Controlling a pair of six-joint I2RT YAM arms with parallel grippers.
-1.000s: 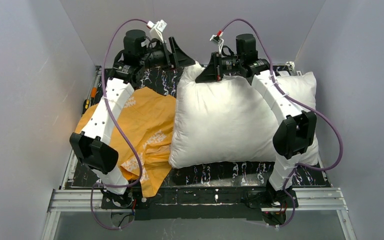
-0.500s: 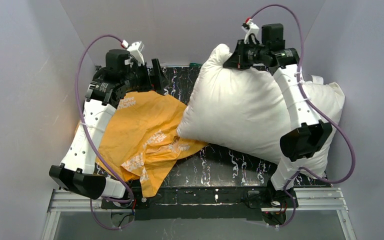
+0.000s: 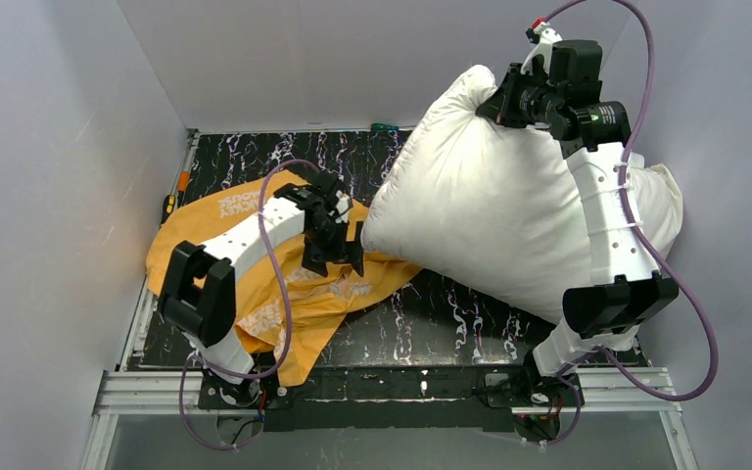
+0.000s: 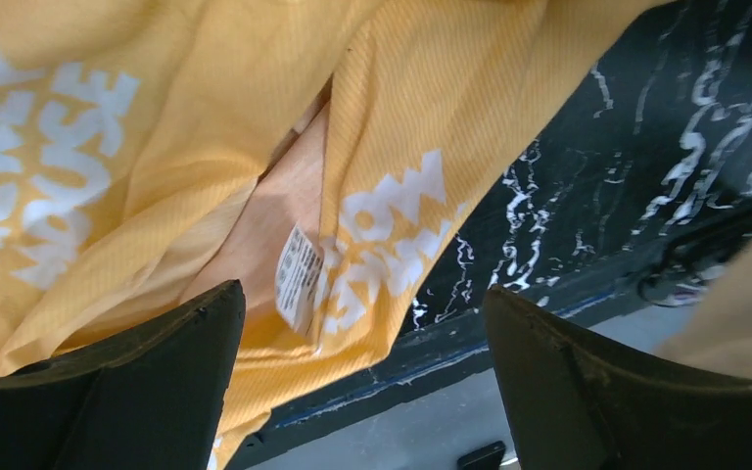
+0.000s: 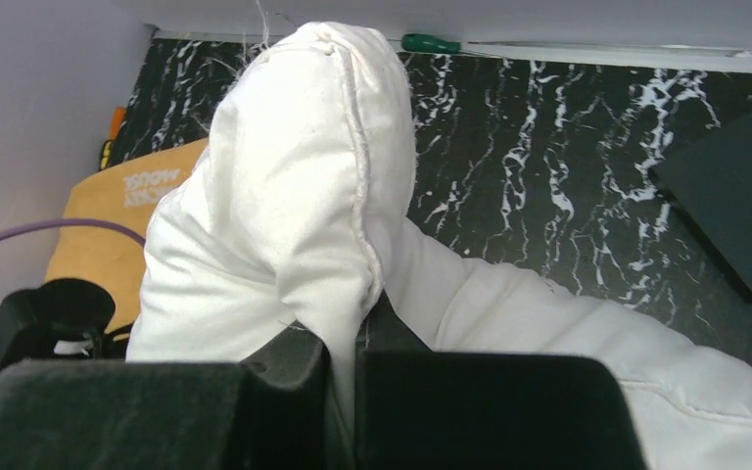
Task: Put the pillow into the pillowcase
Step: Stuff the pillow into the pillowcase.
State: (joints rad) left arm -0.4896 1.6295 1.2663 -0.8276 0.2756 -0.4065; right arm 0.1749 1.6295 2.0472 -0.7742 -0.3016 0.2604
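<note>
From above, the right gripper (image 3: 497, 101) was clenched on a top corner of the pillow (image 3: 480, 215). The pillow hung tilted, its low corner touching the orange case (image 3: 352, 286) just beside the left gripper (image 3: 336, 257). That one was released, jaws wide, over the crumpled case on the table (image 3: 450, 318). A single-corner pinch on so bulky a load could slip, I judged, and the sagging corner could pin the case shut. The right wall (image 3: 715, 147) lay close to the pillow's far side, so open room was mostly toward the middle and back of the table. In the left wrist view, the two fingers (image 4: 127, 392) straddled a slit in the case where paler inner cloth and a label (image 4: 299, 274) showed, with a table edge just beyond. Closing there might catch both layers and seal the mouth, or drag cloth over the edge. In the right wrist view, the jaws gripped only the pillow's seam, a thin fold that seemed likely to creep out. A green tool (image 5: 431, 42) lay at the foot of the back wall.
</note>
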